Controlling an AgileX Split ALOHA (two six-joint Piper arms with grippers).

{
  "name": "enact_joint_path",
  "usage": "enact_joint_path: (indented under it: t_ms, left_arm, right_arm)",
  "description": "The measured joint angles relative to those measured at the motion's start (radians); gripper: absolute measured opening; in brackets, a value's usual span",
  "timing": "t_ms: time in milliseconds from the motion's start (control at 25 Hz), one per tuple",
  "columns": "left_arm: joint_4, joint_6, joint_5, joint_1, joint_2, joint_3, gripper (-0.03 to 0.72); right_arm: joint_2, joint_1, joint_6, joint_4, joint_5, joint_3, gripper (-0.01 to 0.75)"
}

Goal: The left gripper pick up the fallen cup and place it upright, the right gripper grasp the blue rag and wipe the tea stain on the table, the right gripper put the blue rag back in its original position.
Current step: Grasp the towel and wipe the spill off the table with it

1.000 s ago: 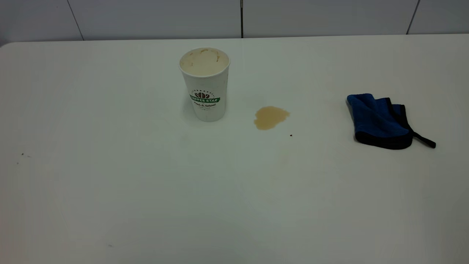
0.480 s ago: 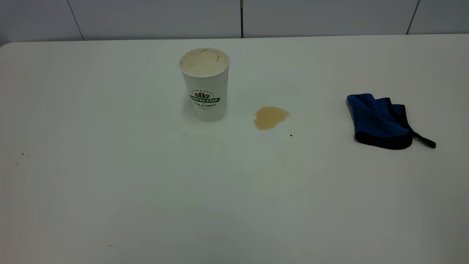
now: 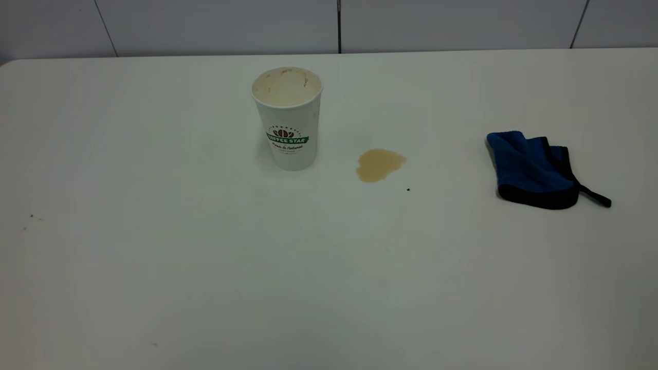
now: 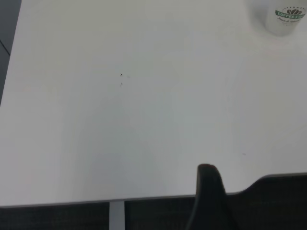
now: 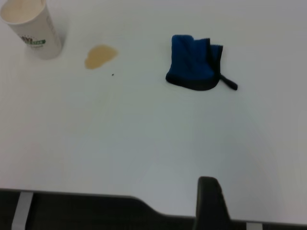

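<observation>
The cup [image 3: 288,117] stands upright on the table [image 3: 205,257], left of centre at the back, mouth up, its inside stained tan. It also shows in the left wrist view [image 4: 287,17] and the right wrist view [image 5: 33,28]. The tea stain [image 3: 379,164] lies just right of the cup and shows in the right wrist view [image 5: 100,56]. The blue rag [image 3: 534,169] lies crumpled at the right, strap tail pointing right, also in the right wrist view [image 5: 194,69]. Neither gripper shows in the exterior view. The left gripper [image 4: 208,191] and right gripper [image 5: 208,201] hang back at the table's near edge, far from everything.
A tiny black speck [image 3: 408,189] lies right of the stain. A few dark specks [image 3: 31,216] mark the table's left side. A grey tiled wall [image 3: 339,25] runs behind the table's far edge.
</observation>
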Motion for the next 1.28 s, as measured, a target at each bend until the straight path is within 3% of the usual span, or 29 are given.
enact_joint_path:
  t_ms: [200,480,1000,1280]
  left_arm:
    - [0.000,0.000,0.000,0.000,0.000,0.000,0.524]
    - [0.000,-0.001,0.000,0.000,0.000,0.000,0.524]
    - [0.000,-0.001,0.000,0.000,0.000,0.000,0.524]
    - [0.000,-0.001,0.000,0.000,0.000,0.000,0.524]
  right_arm:
    - [0.316,0.000,-0.141,0.082,-0.211,-0.012,0.590]
    - [0.788,0.000,-0.409,0.207,-0.482,-0.054,0.591]
    - [1.530,0.000,-0.624,0.228,-0.730,-0.293,0.590]
    - [1.898,0.000,-0.694,0.231,-0.852,-0.503,0.590]
